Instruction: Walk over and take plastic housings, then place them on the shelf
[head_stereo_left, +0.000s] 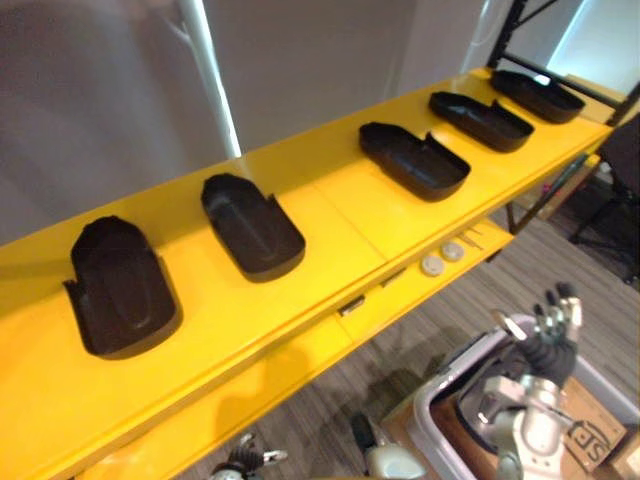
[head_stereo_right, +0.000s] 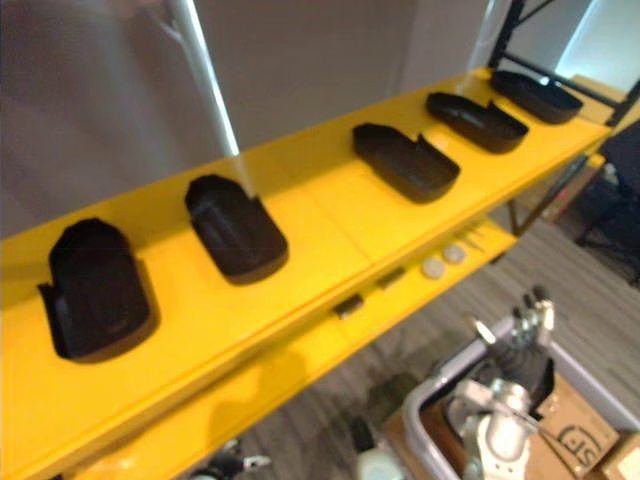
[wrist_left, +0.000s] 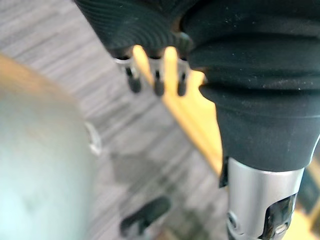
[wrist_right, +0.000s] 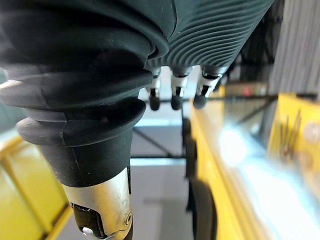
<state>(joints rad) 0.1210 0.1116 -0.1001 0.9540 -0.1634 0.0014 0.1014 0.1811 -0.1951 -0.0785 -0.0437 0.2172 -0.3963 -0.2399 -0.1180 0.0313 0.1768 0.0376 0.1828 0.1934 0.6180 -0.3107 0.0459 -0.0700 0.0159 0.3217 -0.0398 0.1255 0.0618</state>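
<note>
Left hand (wrist_left: 158, 80) low before shelf, fingers straight, empty | five plastic housings (head_stereo_left: 252, 226) lying apart in a row on yellow shelf (head_stereo_left: 330, 215) | right hand (head_stereo_left: 548, 335) raised above grey bin (head_stereo_left: 432, 398), fingers relaxed, holding nothing | risk: careless reach may sweep a placed housing off front edge; next piece may land on a neighbour if set in a gap between them.

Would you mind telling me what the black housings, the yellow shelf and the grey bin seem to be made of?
Housings: apparently moulded black plastic, matte, with thin even walls and soft highlights. Shelf: probably painted metal or coated board, glossy yellow, with bright light reflected on it. Bin: likely grey plastic, smooth rounded rim.
</note>
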